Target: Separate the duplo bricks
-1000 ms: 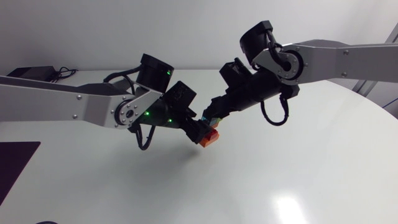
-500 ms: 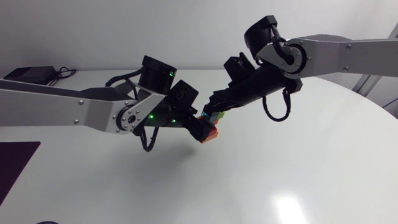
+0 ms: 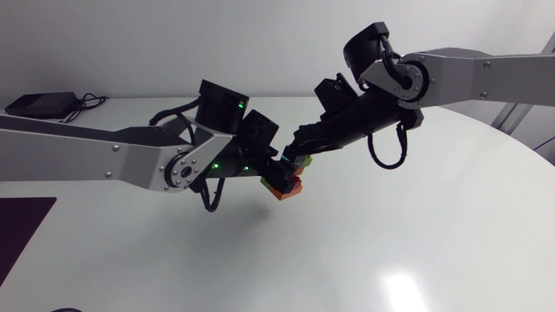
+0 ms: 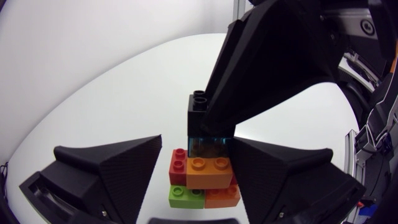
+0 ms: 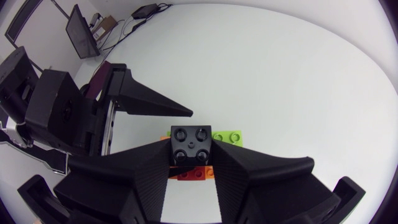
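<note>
Stack of orange, red and lime-green plastic duplo bricks (image 4: 205, 182) hangs above the white table (image 3: 434, 243), pinched between the narrowly set fingers of the left gripper (image 4: 198, 152). The right gripper (image 5: 191, 154) clamps the black square plastic brick (image 5: 189, 142) topping that stack from both sides.

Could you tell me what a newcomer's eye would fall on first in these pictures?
The left gripper and the right gripper meet in mid-air above the white table, tip to tip over a small clump of duplo bricks. The right gripper is shut on the black brick on top. The red, orange and green bricks sit below it, at the left gripper.
</note>
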Available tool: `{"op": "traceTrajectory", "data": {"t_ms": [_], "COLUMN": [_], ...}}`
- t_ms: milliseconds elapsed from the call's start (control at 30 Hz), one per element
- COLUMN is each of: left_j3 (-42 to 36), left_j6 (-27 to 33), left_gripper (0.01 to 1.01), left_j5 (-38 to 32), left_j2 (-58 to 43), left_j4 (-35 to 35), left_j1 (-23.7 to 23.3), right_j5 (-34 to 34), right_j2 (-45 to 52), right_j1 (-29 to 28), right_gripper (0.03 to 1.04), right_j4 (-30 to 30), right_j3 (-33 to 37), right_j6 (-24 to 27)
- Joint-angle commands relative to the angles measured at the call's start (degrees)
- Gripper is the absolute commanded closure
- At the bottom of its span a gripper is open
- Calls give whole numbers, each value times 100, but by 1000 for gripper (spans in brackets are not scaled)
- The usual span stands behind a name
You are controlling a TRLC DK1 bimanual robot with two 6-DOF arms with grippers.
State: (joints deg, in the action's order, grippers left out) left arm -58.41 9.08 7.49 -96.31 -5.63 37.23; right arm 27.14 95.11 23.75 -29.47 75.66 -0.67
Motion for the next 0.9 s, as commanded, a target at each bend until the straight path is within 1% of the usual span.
{"op": "traceTrajectory", "data": {"t_ms": [0,467,600,800,867], "left_j3": [128,216,313,331,339], "left_j6": [-161,-64,-3,23,23], "left_gripper": [480,598,605,611,641], "left_j5": [-72,-116,-300,-441,-511], "left_j2": [-2,-45,-28,60,78], "left_j4": [-105,-167,-360,-413,-413], "left_j1": [56,241,328,372,399], "right_j5": [90,327,389,415,415], "right_j2": [60,-19,-28,-28,-28], "right_j1": [-63,-160,-195,-186,-186], "right_gripper": [820,820,820,820,820], "right_j4": [-50,-41,-41,-32,-32], "right_j3": [186,151,125,72,72], "right_j6": [-171,-241,-241,-241,-232]}}
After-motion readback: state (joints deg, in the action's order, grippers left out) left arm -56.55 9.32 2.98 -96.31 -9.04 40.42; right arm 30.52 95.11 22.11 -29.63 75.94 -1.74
